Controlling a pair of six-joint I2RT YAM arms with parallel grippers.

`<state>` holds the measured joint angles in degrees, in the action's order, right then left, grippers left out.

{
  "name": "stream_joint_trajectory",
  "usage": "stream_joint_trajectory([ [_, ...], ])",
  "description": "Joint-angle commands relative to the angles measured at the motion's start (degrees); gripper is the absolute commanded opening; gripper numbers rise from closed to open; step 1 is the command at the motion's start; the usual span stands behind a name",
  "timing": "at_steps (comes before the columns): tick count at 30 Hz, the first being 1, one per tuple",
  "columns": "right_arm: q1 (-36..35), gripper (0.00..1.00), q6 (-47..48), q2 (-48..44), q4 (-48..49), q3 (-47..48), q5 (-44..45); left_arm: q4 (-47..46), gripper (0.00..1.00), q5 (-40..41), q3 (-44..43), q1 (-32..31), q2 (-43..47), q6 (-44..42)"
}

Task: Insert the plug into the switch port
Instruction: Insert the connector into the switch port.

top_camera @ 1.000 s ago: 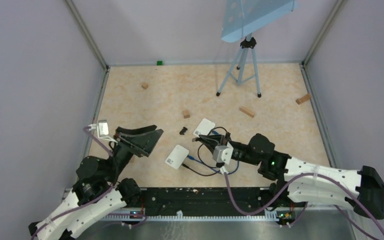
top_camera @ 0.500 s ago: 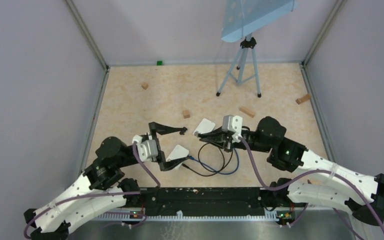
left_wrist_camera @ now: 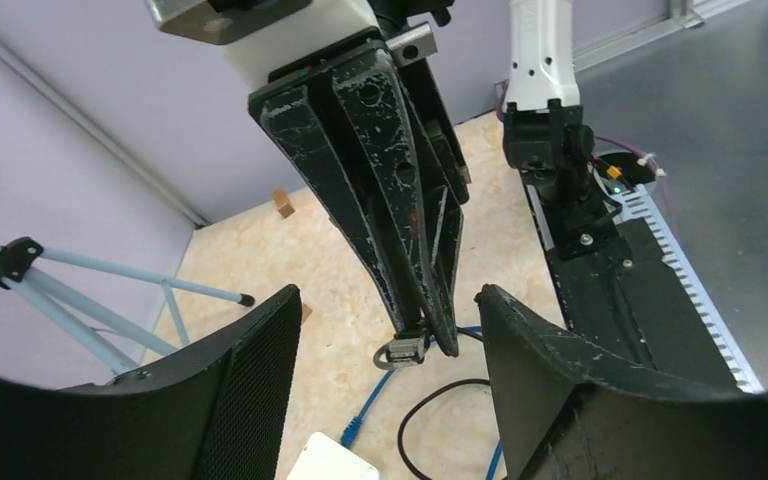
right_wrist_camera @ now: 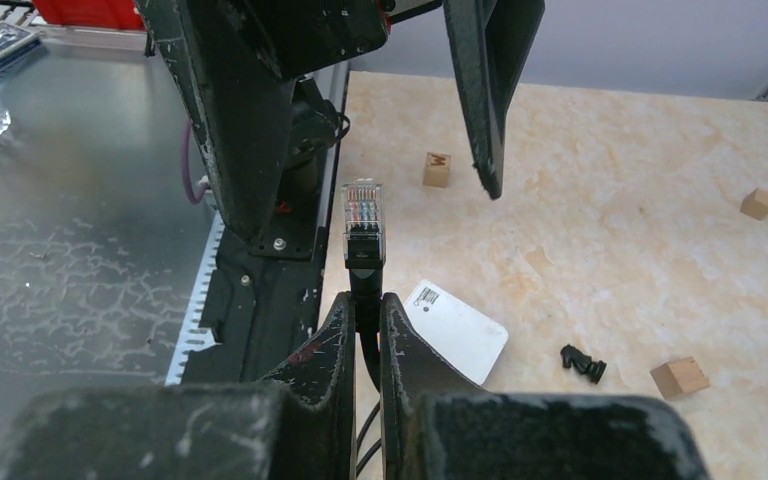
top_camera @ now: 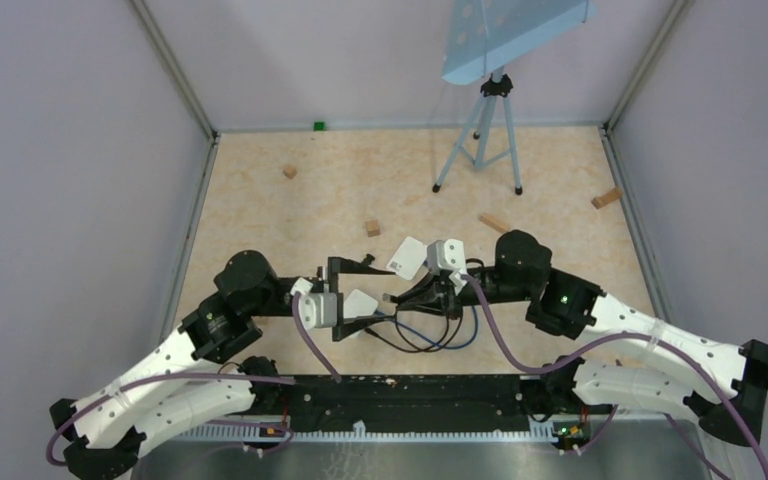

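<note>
My right gripper [top_camera: 398,296] is shut on a black cable just behind its clear plug [right_wrist_camera: 363,222], which sticks out past the fingertips above the table. The gripper also shows in the right wrist view [right_wrist_camera: 363,302]. The plug [left_wrist_camera: 403,351] points toward my left gripper [top_camera: 365,293], which is open and empty. A white switch box [top_camera: 360,304] lies on the table far below the left fingers [left_wrist_camera: 215,385]; its label side shows in the right wrist view [right_wrist_camera: 457,330]. Its port is not visible. A second white box [top_camera: 409,256] lies just behind.
Black and blue cables [top_camera: 430,335] loop on the table under the right gripper; a blue plug [left_wrist_camera: 352,432] sits in a white box. Wooden blocks [top_camera: 373,228] and a small black piece [right_wrist_camera: 582,362] are scattered around. A tripod [top_camera: 480,140] stands at the back.
My left arm has swung in toward the centre, its open jaws now high above the white box. My right gripper has carried the plug nearer.
</note>
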<state>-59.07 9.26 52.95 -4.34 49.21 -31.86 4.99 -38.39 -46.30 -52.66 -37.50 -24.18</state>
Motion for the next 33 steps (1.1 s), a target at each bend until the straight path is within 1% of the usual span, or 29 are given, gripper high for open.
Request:
stream_joint_trajectory([
  [1, 0.4, 0.00, 0.3, -2.0, 2.2, 1.8, -1.4, 2.0, 0.70, -3.3, -2.9, -0.2, -0.9, -0.5],
  [5, 0.4, 0.00, 0.5, -3.0, 3.2, 0.8, -1.7, 2.6, 0.65, -3.2, -3.3, -0.2, -1.5, 0.9],
  [9, 0.4, 0.00, 0.7, -3.1, 3.5, 0.6, -2.1, 2.9, 0.50, -4.4, -3.9, -0.2, -2.3, 1.3],
  [11, 0.4, 0.00, 0.8, -3.0, 3.5, 0.5, -2.1, 2.6, 0.46, -4.3, -4.0, -0.2, -2.6, 2.1],
  [14, 0.4, 0.00, 1.3, -3.1, 3.1, 0.5, -1.9, 1.4, 0.46, -4.1, -3.7, -0.2, -2.5, 2.9],
  [17, 0.3, 0.00, 1.4, -3.4, 3.1, 0.3, -1.6, 0.5, 0.50, -4.1, -3.4, -0.2, -2.2, 3.5],
  [24, 0.4, 0.00, 1.5, -3.9, 3.5, -0.3, -0.5, 0.3, 0.44, -3.9, -3.5, -0.2, -2.4, 5.5],
  [26, 0.4, 0.00, 1.7, -4.0, 3.9, -0.6, 0.0, 0.4, 0.37, -3.9, -3.7, -0.2, -2.7, 6.1],
  [27, 0.4, 0.00, 1.8, -4.1, 3.9, -0.9, 0.2, 0.5, 0.32, -3.8, -3.7, -0.2, -2.9, 6.5],
  [31, 0.4, 0.00, 2.3, -4.5, 6.0, -2.1, 1.5, 0.8, 0.02, -3.0, -4.3, -0.2, -3.9, 8.1],
  [33, 0.4, 0.00, 3.3, -4.9, 6.5, -3.0, 1.5, 0.8, 0.00, -2.3, -4.4, -0.2, -4.2, 8.7],
])
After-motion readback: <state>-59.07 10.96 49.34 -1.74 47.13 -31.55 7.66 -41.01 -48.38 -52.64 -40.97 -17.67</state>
